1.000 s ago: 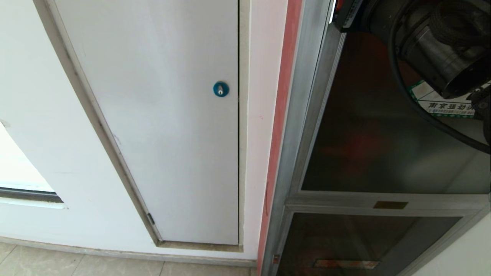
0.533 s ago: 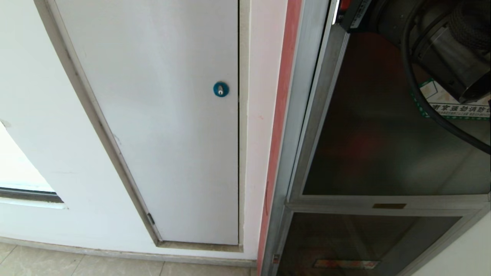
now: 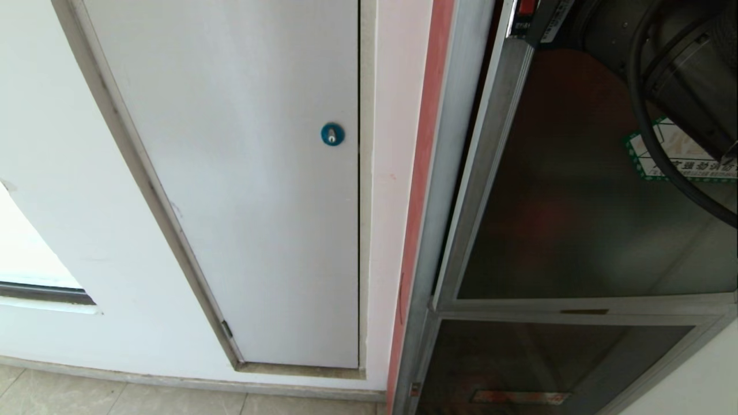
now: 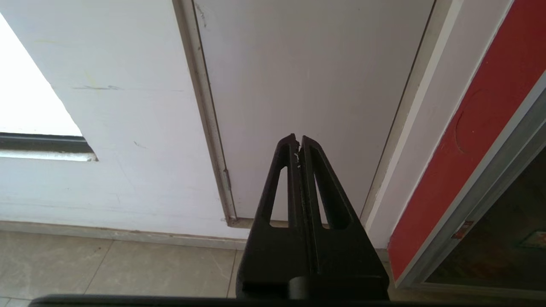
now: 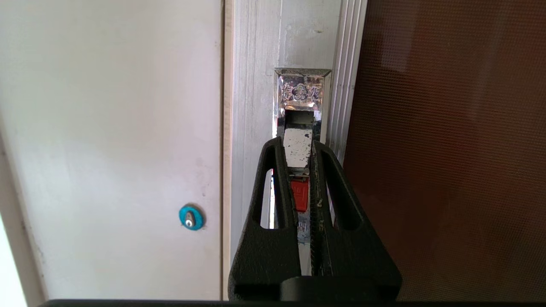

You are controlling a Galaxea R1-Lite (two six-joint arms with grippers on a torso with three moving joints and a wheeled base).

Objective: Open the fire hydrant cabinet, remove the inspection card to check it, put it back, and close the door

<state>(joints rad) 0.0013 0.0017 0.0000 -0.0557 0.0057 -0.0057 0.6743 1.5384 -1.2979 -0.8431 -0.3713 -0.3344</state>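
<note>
Since a moment ago, the door (image 3: 576, 190) has swung a little way out from the fire hydrant cabinet (image 3: 461, 115), so a thin dark gap now shows along its left edge, and the green-edged sticker (image 3: 680, 158) has slid to the right with it. Up in the top right of the head view, the right arm has moved to the right too. In the right wrist view, the right gripper (image 5: 298, 147) has its jaws pulled in narrow around the shiny latch handle (image 5: 297, 147) on the door's silver frame, with a small red piece (image 5: 299, 194) just under it between the fingers. It looks like the handle is being pinched, though the touching spots are hard to see. The inspection card cannot be seen anywhere. To the left of the cabinet is the white panel (image 3: 242, 173) with its blue round lock (image 3: 332, 134). The left gripper (image 4: 297, 143) hangs low by that white panel with its jaws pressed together and nothing in them, above the tiled floor (image 4: 119, 264).
</note>
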